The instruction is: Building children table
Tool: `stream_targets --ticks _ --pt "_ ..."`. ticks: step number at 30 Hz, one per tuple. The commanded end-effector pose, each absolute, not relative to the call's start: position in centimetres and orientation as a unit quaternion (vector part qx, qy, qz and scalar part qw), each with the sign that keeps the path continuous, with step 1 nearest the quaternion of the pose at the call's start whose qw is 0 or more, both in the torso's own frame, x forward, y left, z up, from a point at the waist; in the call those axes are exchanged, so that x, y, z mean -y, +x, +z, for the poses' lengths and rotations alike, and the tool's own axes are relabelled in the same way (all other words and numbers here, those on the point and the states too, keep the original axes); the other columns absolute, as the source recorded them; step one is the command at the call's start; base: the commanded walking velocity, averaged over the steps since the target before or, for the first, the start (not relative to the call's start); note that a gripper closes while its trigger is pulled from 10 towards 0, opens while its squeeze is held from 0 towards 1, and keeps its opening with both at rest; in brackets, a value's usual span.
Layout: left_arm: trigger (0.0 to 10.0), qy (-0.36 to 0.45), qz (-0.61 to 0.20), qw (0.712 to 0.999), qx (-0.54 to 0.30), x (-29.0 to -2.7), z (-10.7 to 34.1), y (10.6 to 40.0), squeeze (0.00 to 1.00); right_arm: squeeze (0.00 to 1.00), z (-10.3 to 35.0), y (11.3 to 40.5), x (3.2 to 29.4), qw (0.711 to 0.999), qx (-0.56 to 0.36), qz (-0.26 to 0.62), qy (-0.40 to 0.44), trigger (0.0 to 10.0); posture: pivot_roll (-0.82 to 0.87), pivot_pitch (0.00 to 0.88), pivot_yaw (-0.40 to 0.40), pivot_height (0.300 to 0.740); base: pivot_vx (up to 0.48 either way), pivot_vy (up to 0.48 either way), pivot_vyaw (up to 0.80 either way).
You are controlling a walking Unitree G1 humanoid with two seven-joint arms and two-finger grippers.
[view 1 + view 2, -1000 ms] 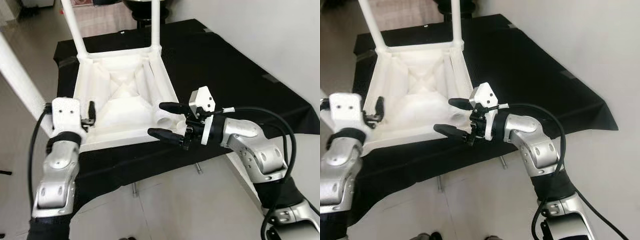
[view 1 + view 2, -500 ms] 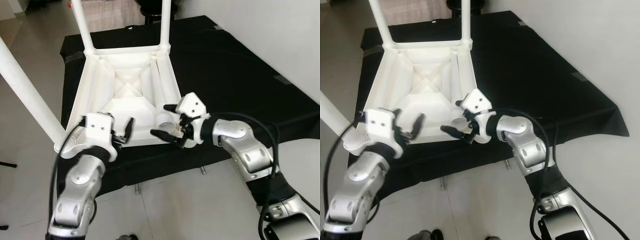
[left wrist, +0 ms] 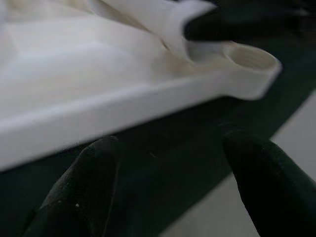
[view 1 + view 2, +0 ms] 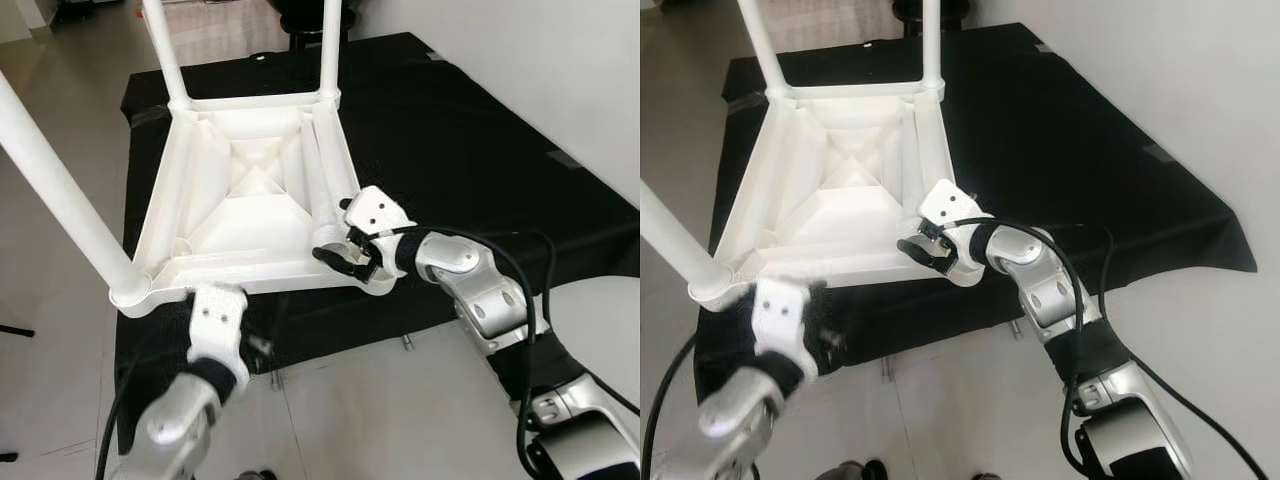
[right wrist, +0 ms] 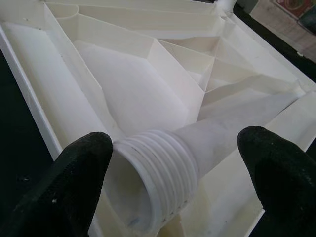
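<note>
White plastic table top [image 4: 240,205] laid upside down on black cloth [image 4: 470,150], ribbed underside exposed. Three legs [image 4: 60,185] seen screwed upright into corners. Fourth leg [image 5: 197,143], loose, threaded end ridged and hollow, laid inside frame along right edge. Right gripper [image 4: 345,258] positioned at near right corner, fingers [image 5: 74,173] spread either side of threaded end. Left gripper [image 3: 173,187] held low before near edge, fingers apart, nothing gripped.

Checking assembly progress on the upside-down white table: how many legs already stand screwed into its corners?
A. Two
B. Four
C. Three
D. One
C: three legs stand in the table's corners, and the fourth leg lies loose inside the frame, its threaded end between the open fingers of the right gripper.
</note>
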State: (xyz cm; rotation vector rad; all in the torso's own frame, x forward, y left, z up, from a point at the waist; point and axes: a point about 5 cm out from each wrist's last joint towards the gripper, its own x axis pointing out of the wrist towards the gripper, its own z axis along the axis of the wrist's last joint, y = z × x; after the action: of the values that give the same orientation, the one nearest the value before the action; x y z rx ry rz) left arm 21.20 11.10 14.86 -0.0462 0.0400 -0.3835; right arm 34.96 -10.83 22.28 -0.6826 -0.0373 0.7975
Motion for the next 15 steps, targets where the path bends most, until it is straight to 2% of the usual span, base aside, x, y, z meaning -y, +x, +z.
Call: stream_targets --ticks 1,15 --pt "10.0 -0.027 -0.206 0.978 -0.027 -10.85 14.84 20.53 0.0 0.0 21.7 35.42 11.95 0.868 -0.001 0.35 -0.352 10.0 -0.03 0.19 0.014 0.74 0.0 0.0 0.0" --pt "10.0 -0.052 -0.217 0.975 -0.018 -10.83 14.94 20.16 0.0 0.0 22.46 35.23 12.59 0.849 0.003 0.387 -0.359 10.0 -0.04 0.183 0.016 0.74 0.0 0.0 0.0"
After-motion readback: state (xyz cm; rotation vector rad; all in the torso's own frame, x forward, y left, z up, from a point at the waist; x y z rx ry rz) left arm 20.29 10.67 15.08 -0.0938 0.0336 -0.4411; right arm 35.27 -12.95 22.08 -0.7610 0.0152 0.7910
